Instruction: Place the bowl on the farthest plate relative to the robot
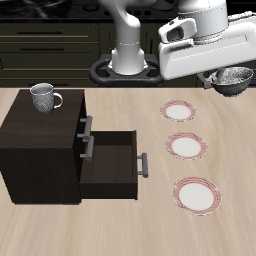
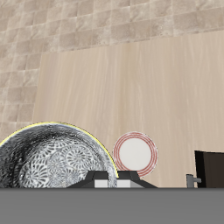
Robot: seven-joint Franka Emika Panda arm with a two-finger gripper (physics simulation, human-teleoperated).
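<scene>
My gripper (image 1: 226, 76) is shut on the rim of the grey-white speckled bowl (image 1: 233, 80) and holds it up in the air at the table's back, beyond the row of plates. Three white plates with pink-red rims lie in a row: one far back (image 1: 179, 111), one in the middle (image 1: 186, 146), and one nearest the table's front edge (image 1: 196, 195). In the wrist view the bowl (image 2: 52, 162) fills the area beside the fingertips (image 2: 103, 181), and one plate (image 2: 136, 151) lies on the table below, apart from the bowl.
A dark cabinet (image 1: 40, 150) stands beside the plates with its bottom drawer (image 1: 112, 163) pulled open towards them. A grey handled mug (image 1: 43, 97) stands on the cabinet's top. The cabinet's edge (image 2: 210, 166) also shows in the wrist view.
</scene>
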